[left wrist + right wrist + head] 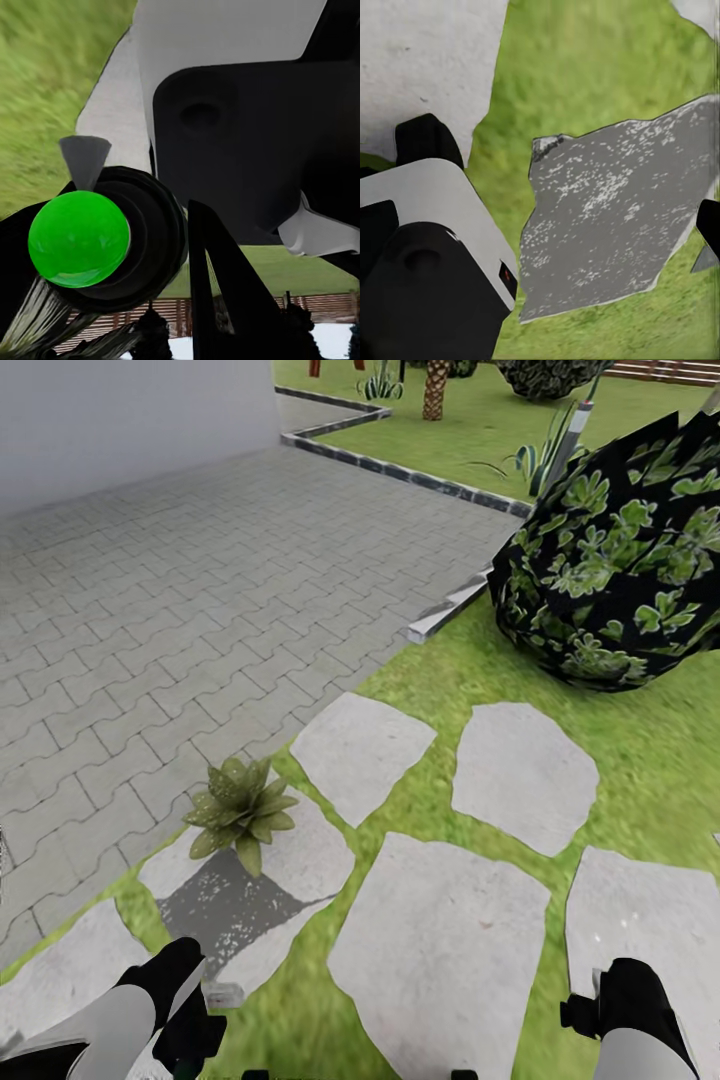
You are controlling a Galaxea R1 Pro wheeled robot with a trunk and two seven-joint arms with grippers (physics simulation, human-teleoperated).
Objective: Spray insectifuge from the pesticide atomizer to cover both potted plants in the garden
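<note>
Both black-and-white robot arms (150,1010) hang low, their fingers' openness impossible to tell, just short of a small olive-green rosette plant in a tiny grey pot (240,812) on pale stepping stones (440,950); bringing the atomizer in the left gripper to the plant seemingly comes next.

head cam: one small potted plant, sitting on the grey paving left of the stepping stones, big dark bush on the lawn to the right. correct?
Not quite. In the head view the potted plant sits on a stepping stone at the lawn's edge, not on the grey paving. The rest holds: the big dark bush stands on the lawn to the right.
</note>
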